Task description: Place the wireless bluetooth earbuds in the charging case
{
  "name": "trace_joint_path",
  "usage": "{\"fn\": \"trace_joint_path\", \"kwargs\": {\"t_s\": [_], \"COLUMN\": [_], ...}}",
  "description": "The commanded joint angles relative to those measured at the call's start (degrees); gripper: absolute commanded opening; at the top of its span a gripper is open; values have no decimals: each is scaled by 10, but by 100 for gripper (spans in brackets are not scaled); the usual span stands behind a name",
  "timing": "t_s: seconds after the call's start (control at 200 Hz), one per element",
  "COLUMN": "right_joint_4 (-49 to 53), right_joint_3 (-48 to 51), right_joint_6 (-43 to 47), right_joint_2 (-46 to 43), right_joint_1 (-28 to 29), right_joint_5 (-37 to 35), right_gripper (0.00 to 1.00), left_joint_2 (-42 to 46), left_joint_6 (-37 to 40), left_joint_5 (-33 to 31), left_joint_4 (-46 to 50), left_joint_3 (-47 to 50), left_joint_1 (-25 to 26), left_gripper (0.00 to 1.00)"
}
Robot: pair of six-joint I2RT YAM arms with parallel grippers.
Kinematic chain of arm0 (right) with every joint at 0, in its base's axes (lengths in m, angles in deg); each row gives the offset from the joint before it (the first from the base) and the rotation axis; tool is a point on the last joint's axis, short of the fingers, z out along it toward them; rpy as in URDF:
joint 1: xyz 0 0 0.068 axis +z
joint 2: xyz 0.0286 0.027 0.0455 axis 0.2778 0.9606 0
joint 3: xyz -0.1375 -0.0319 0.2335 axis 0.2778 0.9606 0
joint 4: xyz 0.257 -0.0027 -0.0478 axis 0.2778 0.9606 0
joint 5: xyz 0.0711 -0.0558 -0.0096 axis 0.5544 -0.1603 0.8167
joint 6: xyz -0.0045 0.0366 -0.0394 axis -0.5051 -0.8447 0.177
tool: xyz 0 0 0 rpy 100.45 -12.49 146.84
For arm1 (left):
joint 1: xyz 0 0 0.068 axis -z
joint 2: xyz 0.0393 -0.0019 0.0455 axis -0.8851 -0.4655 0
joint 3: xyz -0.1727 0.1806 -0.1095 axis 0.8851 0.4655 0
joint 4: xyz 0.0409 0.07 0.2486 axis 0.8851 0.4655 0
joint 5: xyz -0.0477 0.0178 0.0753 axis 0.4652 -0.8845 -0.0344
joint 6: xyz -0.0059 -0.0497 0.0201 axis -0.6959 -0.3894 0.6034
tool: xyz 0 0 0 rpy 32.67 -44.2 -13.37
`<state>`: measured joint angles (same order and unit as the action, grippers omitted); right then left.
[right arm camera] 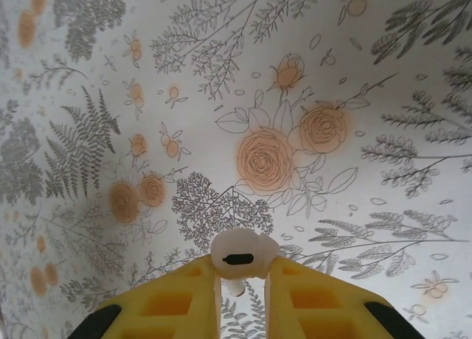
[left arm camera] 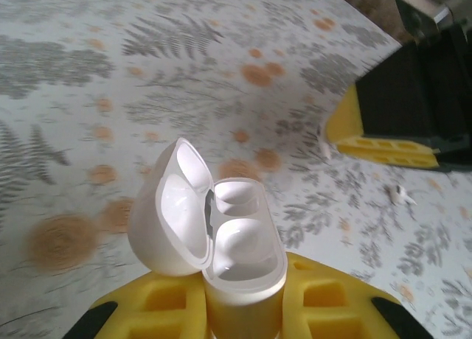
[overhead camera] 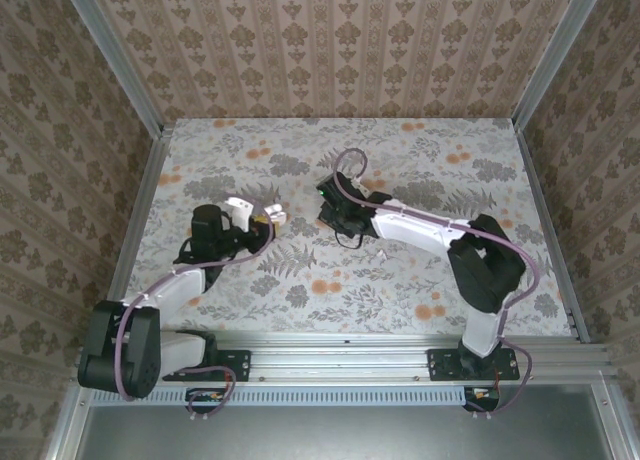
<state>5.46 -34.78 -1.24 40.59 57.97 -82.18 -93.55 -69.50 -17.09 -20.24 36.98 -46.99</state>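
Over the floral table (overhead camera: 420, 280), the case (left arm camera: 236, 243) is clamped in the left gripper (left arm camera: 247, 309), its lid (left arm camera: 173, 214) swung open. An earbud (right arm camera: 242, 256) is pinched by the right gripper (right arm camera: 242, 271). A second earbud (left arm camera: 400, 195) is seen lying on the table near the right gripper.

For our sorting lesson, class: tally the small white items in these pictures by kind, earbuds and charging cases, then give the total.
Earbuds: 2, one in the right claw, one on the table
Charging case: 1, lid open, in the left claw
Total: 3
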Motion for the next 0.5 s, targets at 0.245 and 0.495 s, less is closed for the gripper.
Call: {"fn": "trace_joint_path", "kwargs": {"t_s": [0.245,0.495], "right_joint_4": [-225,-306], "right_joint_3": [144,211], "right_joint_6": [159,253], "right_joint_2": [-129,-195], "right_joint_1": [-2,-6], "right_joint_5": [-29,-20], "right_gripper": [20,20], "left_joint_2": [-62,-89], "left_joint_6": [74,78], "left_joint_5": [-20,-28], "left_joint_4": [-58,-132], "left_joint_3": [-32,-25], "left_joint_1": [104,139], "left_gripper": [11,10]}}
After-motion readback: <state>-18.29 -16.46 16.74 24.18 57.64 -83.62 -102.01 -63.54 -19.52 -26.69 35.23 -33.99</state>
